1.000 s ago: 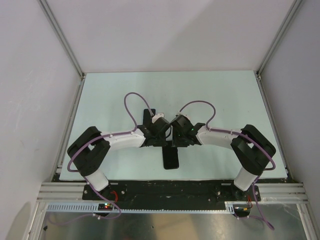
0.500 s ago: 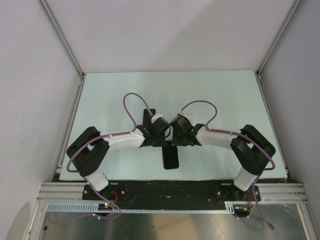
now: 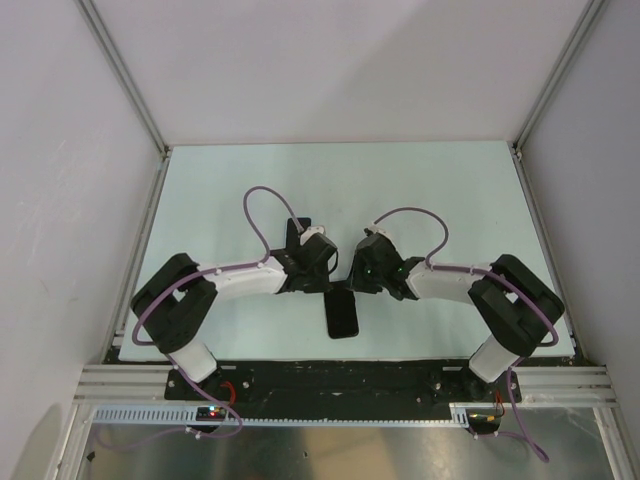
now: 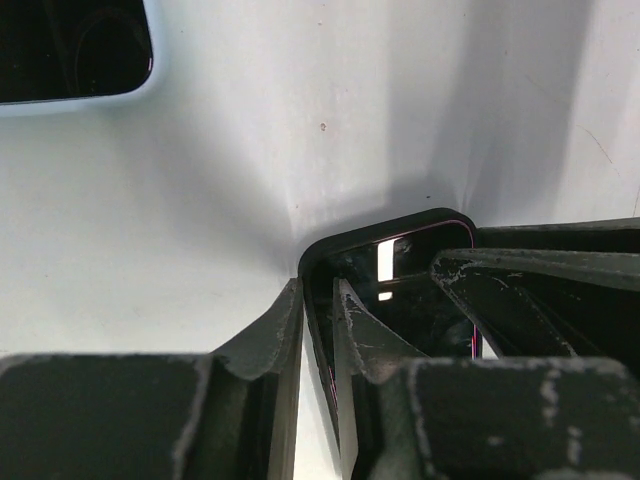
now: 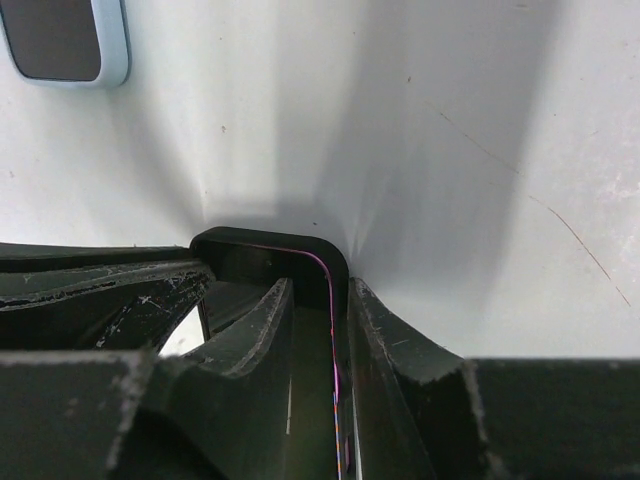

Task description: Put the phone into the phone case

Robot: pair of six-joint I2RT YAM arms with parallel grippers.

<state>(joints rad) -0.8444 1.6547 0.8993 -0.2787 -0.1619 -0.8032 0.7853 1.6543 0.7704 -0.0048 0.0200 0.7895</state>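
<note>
Pale worktop, white enclosure walls. Black phone case lying near-centre between both arms. Both sets nearly closed: left fingers on one long wall of case, right fingers on opposite wall. Glossy phone apparently inside rim at far corner; near end hidden. Risk: pinched walls bowing, popping a corner loose; uneven pull skewing case. Blue-rimmed device lying apart, beyond case.

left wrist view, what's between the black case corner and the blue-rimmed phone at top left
Only bare, shadowed table, seen in the left wrist view; the phone case corner and the phone lie apart.
</note>
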